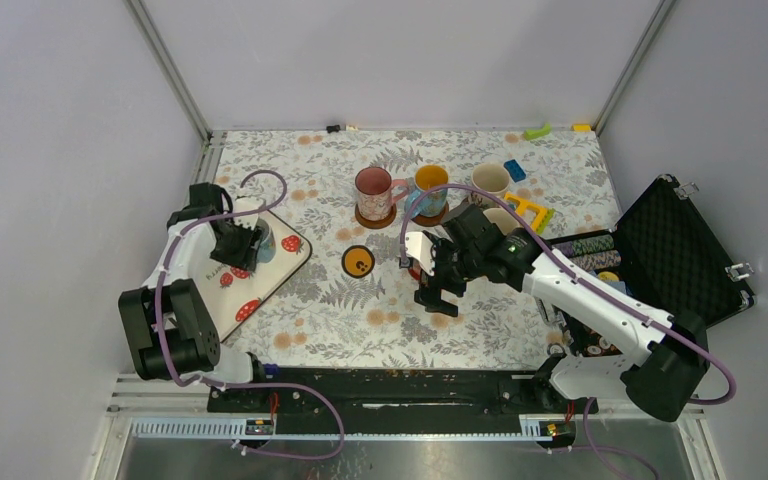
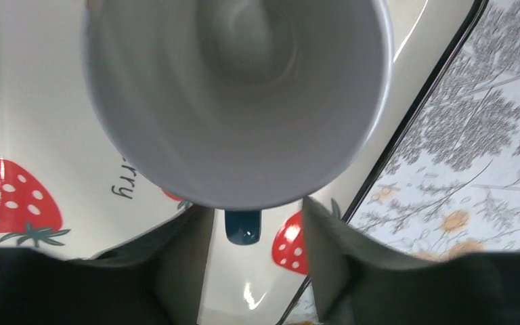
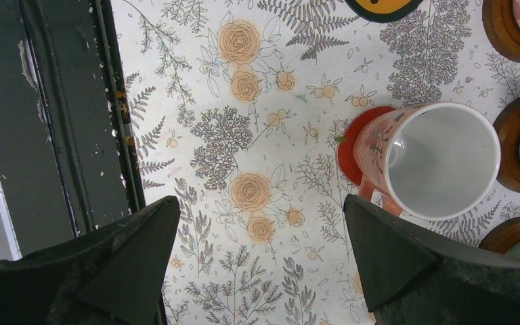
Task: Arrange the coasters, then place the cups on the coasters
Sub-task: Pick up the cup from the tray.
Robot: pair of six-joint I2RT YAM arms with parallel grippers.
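A white cup (image 2: 237, 101) with a dark teal handle (image 2: 242, 227) stands on the strawberry tray (image 2: 27, 135). My left gripper (image 2: 257, 215) straddles that handle, its fingers (image 2: 183, 257) narrowed but with a gap on both sides. My right gripper (image 3: 261, 210) hangs open over bare cloth, beside a peach-printed cup (image 3: 440, 159) on the red coaster (image 3: 349, 145). The pink cup (image 1: 372, 188) and the blue cup (image 1: 430, 188) each stand on a brown coaster (image 3: 497, 30). The orange, black-rimmed coaster (image 1: 358, 261) lies bare.
A cream cup (image 1: 490, 180) stands at the back right, near a yellow piece (image 1: 532, 210). An open black case (image 1: 680, 250) with poker chips (image 1: 590, 250) stands at the right. The black rail (image 3: 74, 122) runs along the near edge.
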